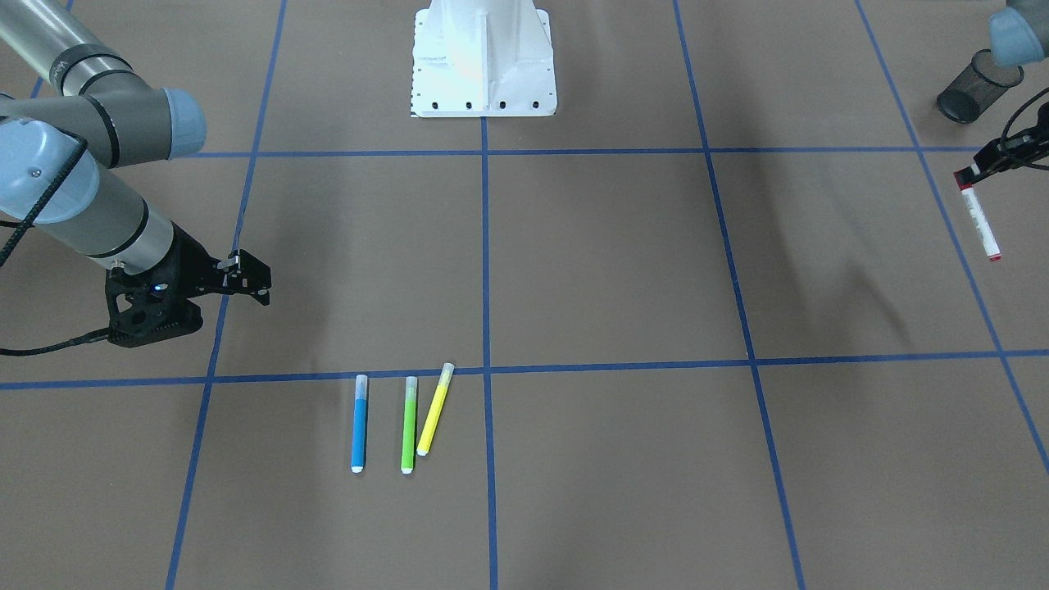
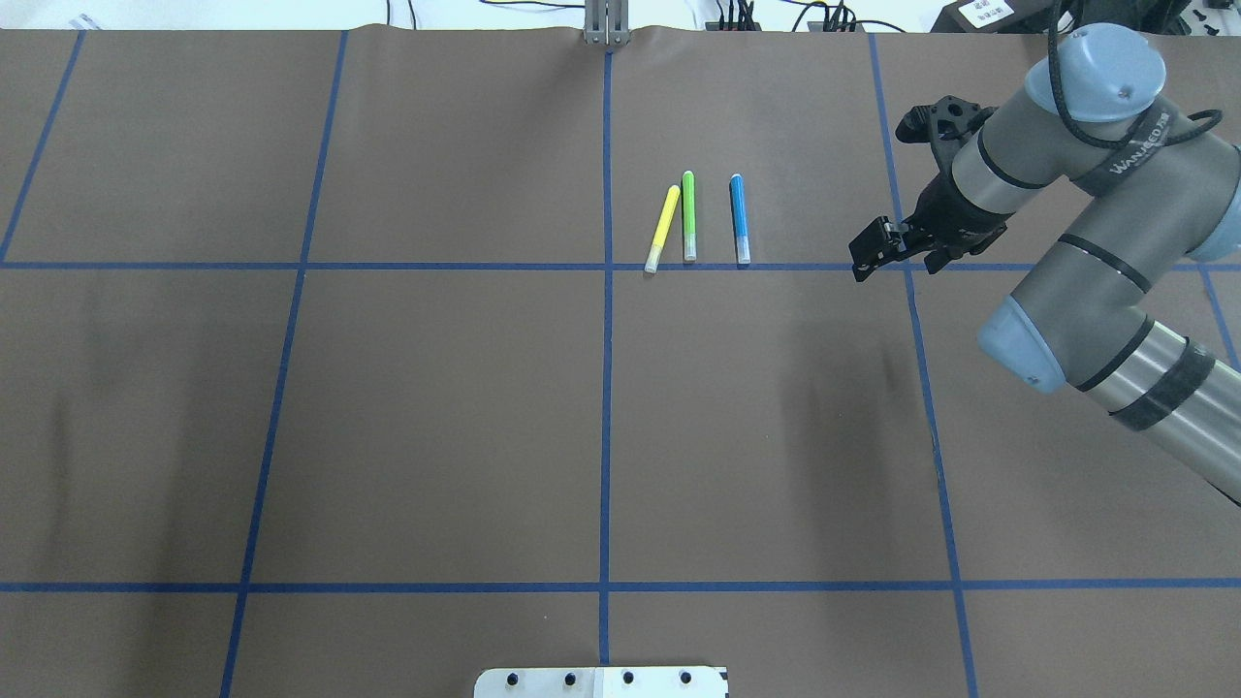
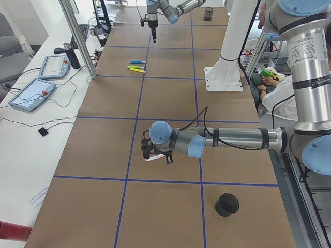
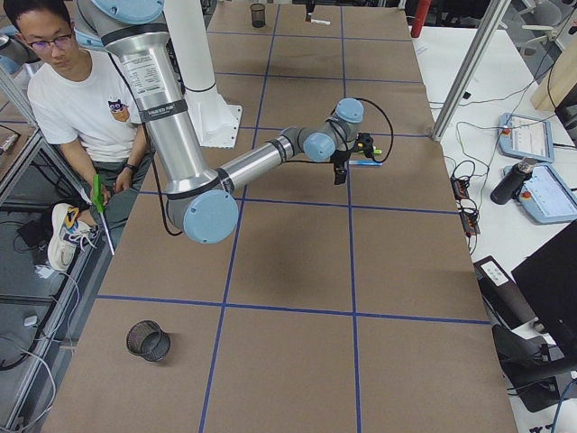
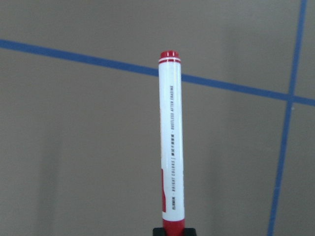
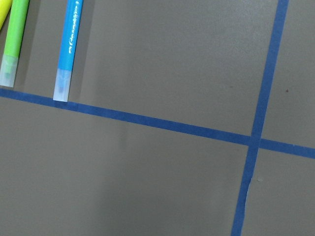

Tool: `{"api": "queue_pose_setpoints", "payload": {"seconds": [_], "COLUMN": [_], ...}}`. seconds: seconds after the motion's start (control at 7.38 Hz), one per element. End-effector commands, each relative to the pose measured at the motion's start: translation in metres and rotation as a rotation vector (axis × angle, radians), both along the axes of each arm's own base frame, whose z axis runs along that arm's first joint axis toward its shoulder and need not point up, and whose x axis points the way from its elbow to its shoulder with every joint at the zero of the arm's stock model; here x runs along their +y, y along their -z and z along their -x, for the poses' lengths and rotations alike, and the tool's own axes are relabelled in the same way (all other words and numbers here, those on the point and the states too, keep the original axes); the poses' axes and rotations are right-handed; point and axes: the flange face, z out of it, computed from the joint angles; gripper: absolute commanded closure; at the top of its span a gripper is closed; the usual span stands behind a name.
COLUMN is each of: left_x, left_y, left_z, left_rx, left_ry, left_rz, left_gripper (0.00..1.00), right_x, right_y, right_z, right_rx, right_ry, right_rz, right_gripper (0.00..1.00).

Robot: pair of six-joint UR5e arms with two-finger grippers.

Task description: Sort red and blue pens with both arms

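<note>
A: Why is the red marker [image 1: 981, 221] held by one end?

B: Its red cap is pinched by the left gripper [image 1: 971, 172], so the barrel is left free; a mesh cup [image 1: 979, 86] is seen at 12 o'clock from it, judged to be its bin.

A: And the blue highlighter [image 1: 359, 423]?

B: It is laid flat beside the green highlighter [image 1: 409, 426], at 5 o'clock from the right gripper [image 1: 246, 279] in the front-facing view; those jaws are spread.

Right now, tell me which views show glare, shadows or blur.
Front-facing view: glare washes out the white base. Overhead view: soft shadows streak the table. Left wrist view: the red pen is sharp. Right wrist view: the blue pen too.
</note>
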Motion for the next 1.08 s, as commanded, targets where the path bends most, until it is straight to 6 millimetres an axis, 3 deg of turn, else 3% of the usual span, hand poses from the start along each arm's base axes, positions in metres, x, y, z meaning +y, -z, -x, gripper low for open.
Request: {"api": "queue_pose_setpoints", "payload": {"seconds": [0.0,0.27,0.54,0.81,0.95], "left_x": [0.047,0.057,0.096,0.126,0.131], "left_y": [-0.046,-0.064,-0.091,-0.083,-0.084], "left_z": [0.052,0.091,0.109,0.127,0.134], "left_rx": [-0.033,-0.232,-0.184,-0.082,-0.087], "left_ry": [-0.031,-0.091,-0.241,-0.326,-0.341], "left_rz": [-0.008,-0.051,0.084,0.245,0.284], "left_gripper": [1.00,1.00,1.00,1.00,1.00], "right_x": [-0.004,-0.002,0.001,-0.001,-0.002], "right_y": [0.008,0.019,0.031,0.042,0.047], "right_z": [0.003,0.016,0.034,0.037,0.041], "right_rx": [-0.003,0.006,0.016,0.004,0.000], "right_ry": [-0.015,-0.043,-0.076,-0.083,-0.099], "right_rz": [-0.004,-0.001,0.006,0.005,0.019], "right_gripper": [0.01,0.01,0.01,0.01,0.01]}}
